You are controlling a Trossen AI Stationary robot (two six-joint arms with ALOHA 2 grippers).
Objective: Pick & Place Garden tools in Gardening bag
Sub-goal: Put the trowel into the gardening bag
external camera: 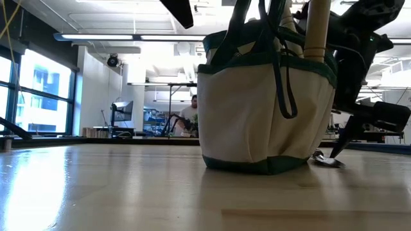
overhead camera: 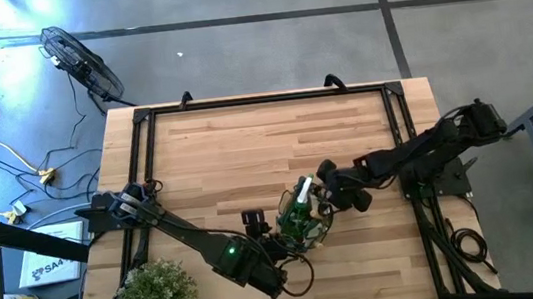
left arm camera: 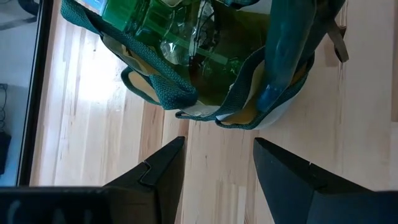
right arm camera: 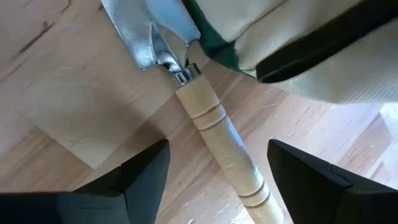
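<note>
Wooden-handled trowel (right arm camera: pixel 217 134) is lined up for pickup beside the gardening bag (external camera: pixel 266 115).
Right gripper (right arm camera: pixel 217 171) is lowered over the handle, fingers apart on either side, nothing clamped; blade lies against the bag's base. Left gripper (left arm camera: pixel 217 165) is held part open and empty, short of the bag.
</note>
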